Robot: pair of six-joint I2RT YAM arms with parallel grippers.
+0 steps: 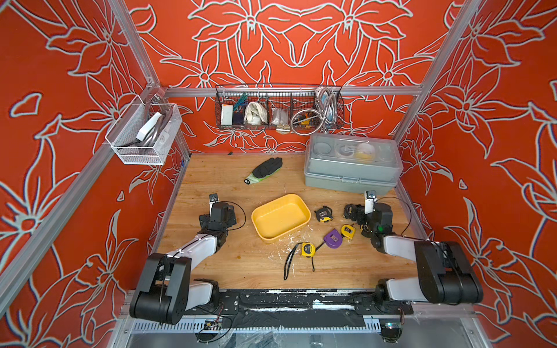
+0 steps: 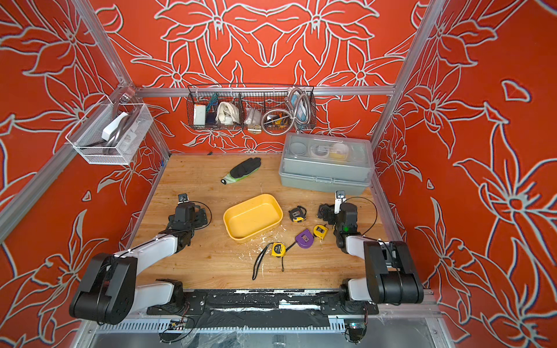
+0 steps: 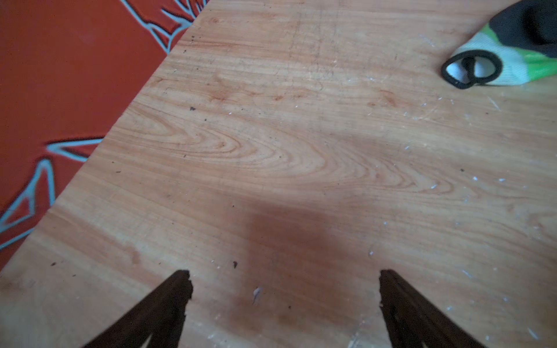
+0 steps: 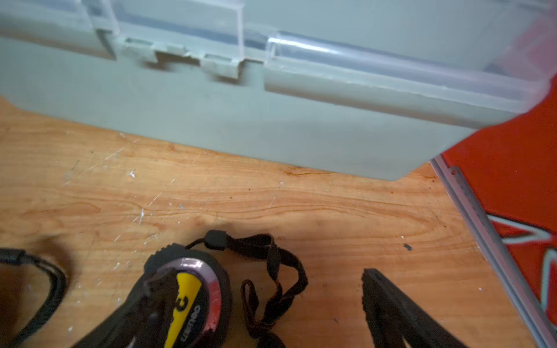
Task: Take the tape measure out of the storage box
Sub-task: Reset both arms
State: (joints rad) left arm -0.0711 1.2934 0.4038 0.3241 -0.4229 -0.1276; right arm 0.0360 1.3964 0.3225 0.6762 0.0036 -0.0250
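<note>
Both top views overlook the whole table [image 1: 241, 265] from 6 o'clock; wrist cameras face 12 o'clock, close above it.

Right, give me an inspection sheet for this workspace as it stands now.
Surface: wooden table, scratched, white flecks beside the storage box.
Job's things: storage box empty; outside it on the table lie black-and-yellow tape, small yellow tape, purple tape, strapped yellow tape, and black tape at the right tool.
Clutter: glove; closed grey case.
Grippers: left tool open over bare wood; right tool open, gripping nothing.
Cables: black wrist cables loop beside both arms; no snag seen.
Surroundings: red floral walls; black wire basket and white mesh basket, both stocked.
</note>
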